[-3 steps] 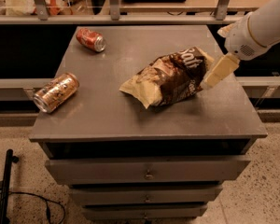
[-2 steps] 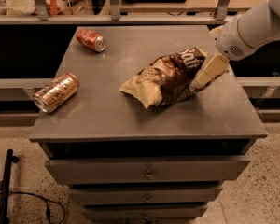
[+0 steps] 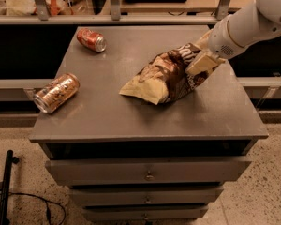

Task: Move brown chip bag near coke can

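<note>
Grey metal cabinet top fills my feed, and the brown chip bag is lying flat right of centre, with its crumpled cream end pointing at the front left and its dark end with the white lettering toward the far right. My gripper is down on that dark far-right end, touching the bag, with the white arm coming in from the upper right corner. I can't tell from here whether it is clamped on the bag or only resting against it. The coke can lies on its side up at the far left corner, silver top facing right, well apart from the bag, with bare tabletop between them. A copper-orange can also lies on its side, right at the left edge, nearer to me than the red one. Below the top I see the drawer fronts, and a black cable on the speckled floor at lower left.
</note>
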Robot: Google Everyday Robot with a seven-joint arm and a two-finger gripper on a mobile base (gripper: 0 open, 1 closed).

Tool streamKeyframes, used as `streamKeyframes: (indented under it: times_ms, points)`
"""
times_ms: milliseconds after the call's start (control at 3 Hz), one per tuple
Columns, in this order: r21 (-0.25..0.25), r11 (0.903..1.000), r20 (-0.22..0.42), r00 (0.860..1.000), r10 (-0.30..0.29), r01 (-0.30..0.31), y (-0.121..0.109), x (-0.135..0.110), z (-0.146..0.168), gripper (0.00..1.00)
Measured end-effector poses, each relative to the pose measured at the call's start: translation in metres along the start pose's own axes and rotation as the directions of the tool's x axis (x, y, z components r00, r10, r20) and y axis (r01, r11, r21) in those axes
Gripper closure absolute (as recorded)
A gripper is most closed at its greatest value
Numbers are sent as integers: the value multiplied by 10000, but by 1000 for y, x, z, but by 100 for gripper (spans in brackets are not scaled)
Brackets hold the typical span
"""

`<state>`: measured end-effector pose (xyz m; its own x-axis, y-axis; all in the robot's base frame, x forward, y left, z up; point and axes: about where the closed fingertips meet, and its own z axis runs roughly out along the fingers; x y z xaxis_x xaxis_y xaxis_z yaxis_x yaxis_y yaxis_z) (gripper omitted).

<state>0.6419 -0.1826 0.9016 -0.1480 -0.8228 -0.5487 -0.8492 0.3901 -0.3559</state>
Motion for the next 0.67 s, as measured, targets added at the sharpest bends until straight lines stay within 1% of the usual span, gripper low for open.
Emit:
streamKeyframes:
  times_ms: [333,667]
  points:
    - [323,9994,27,9999,-115,114,-13,-4,-2,64]
    - [1013,9948,93,9999,-48,38,-39,-9,-8,88]
